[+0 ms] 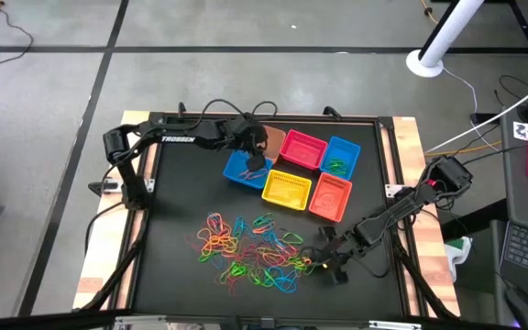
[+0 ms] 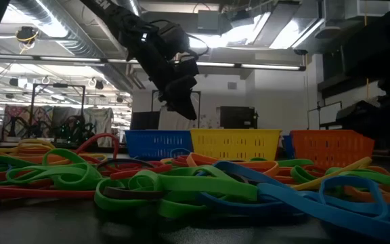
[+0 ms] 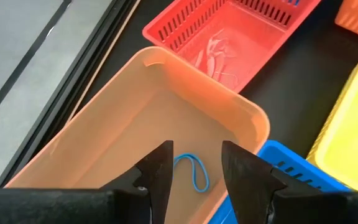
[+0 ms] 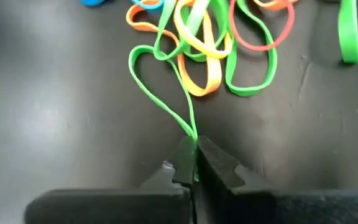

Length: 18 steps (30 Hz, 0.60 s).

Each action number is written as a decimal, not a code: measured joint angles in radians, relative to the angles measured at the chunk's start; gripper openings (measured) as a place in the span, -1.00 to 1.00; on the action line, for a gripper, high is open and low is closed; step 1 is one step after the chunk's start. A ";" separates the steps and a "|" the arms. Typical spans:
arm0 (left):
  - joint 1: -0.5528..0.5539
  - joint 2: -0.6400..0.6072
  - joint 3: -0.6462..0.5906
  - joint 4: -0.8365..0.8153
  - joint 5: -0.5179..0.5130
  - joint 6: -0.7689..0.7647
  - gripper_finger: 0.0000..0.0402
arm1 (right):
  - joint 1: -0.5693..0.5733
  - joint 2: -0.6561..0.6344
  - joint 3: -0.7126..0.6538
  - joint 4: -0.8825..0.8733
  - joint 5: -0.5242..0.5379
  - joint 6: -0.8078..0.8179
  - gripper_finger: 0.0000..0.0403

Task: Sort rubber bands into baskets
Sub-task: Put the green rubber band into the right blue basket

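Many coloured rubber bands [image 1: 250, 252] lie in a loose pile on the black table near its front. Six baskets stand clustered behind it: tan-orange [image 1: 269, 139], red [image 1: 302, 149], two blue [image 1: 340, 156] [image 1: 243, 170], yellow [image 1: 287, 189] and orange [image 1: 331, 196]. My left gripper [image 3: 196, 152] hangs open over the tan-orange basket [image 3: 166, 118]. A blue band [image 3: 194, 171] lies on that basket's floor beyond the fingers. My right gripper [image 4: 194, 144] is down at the pile's right edge [image 1: 314, 261], shut on a thin green band [image 4: 160, 81]. My right gripper pinches the green band's near end [image 4: 193, 132] between its two fingertips, where the loop's two strands run together. The fingers slant down from the table's right side. The rest of the loop lies on the table, drawn out straight toward the fingers and tangled with orange and yellow bands [image 4: 201, 62].
The red basket [image 3: 229, 37] holds a few pale bands, and the far blue basket holds green ones. Bare black table lies left of the pile and between pile and baskets. The table has a raised rim [image 1: 145, 183]. Cables and a white post stand beyond the table.
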 joint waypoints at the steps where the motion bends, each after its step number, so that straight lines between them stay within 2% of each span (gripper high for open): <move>1: -0.003 0.000 0.000 0.000 0.000 0.000 -0.33 | 0.000 -0.010 -0.001 -0.005 -0.004 0.026 -0.88; 10: -0.004 -0.002 0.000 -0.001 0.000 0.000 -0.34 | 0.002 -0.206 -0.004 -0.055 -0.031 0.265 -0.96; 13: -0.004 -0.002 0.000 -0.001 0.000 -0.002 -0.34 | 0.001 -0.299 -0.002 -0.078 0.011 0.299 -0.96; 18: -0.004 -0.002 0.000 -0.001 0.000 -0.004 -0.34 | -0.037 -0.465 -0.002 -0.226 0.109 0.302 -0.98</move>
